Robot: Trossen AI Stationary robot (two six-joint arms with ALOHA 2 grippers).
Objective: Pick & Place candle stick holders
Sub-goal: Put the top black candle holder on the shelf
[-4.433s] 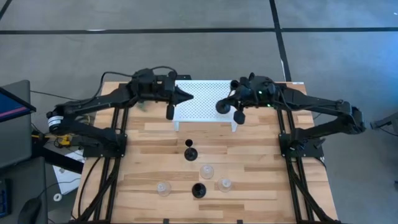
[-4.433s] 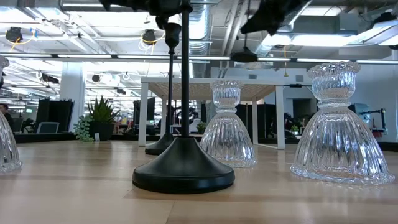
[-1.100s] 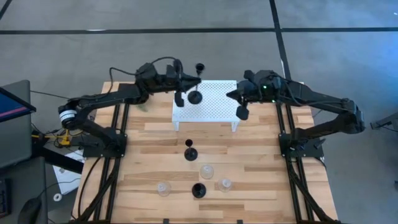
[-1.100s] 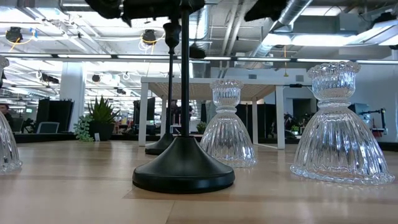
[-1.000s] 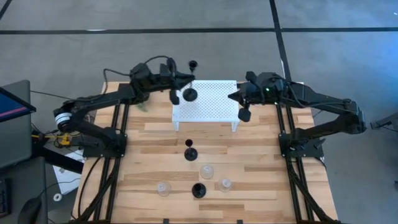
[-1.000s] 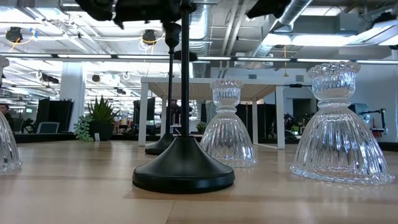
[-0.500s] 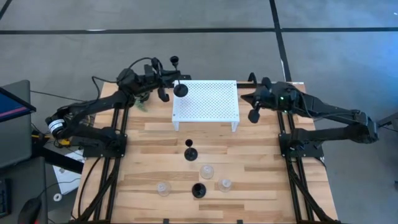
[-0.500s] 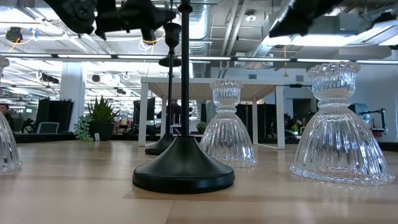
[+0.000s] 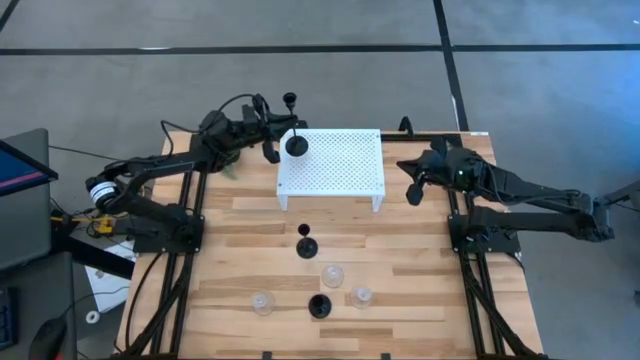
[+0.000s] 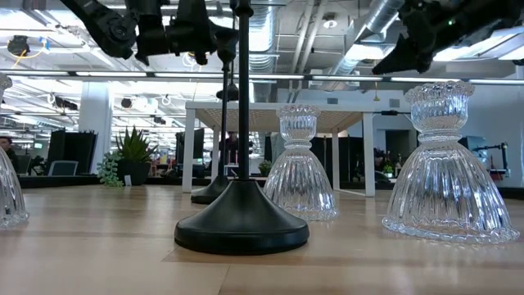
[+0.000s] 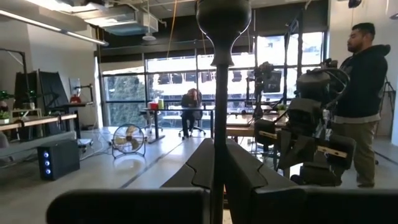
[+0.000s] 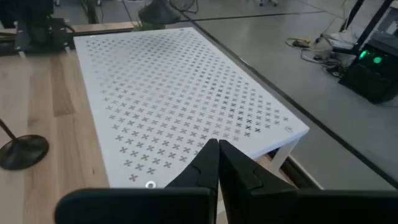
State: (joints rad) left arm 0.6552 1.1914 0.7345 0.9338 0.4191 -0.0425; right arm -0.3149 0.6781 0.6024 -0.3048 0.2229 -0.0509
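Right gripper (image 9: 412,183) retreated off rack (image 9: 340,170), jaws together; left jaws hold black holder (image 9: 296,144); person (image 11: 364,93) beyond.

The rack (image 9: 331,165) stands at the far middle of the tabletop (image 9: 420,290). One stemmed holder (image 9: 292,130) is at the rack's far left corner, in the left gripper (image 9: 281,138). The right gripper (image 9: 412,183) is just right of the rack. Five other holders (image 9: 320,283) stand in a group nearer the front edge.
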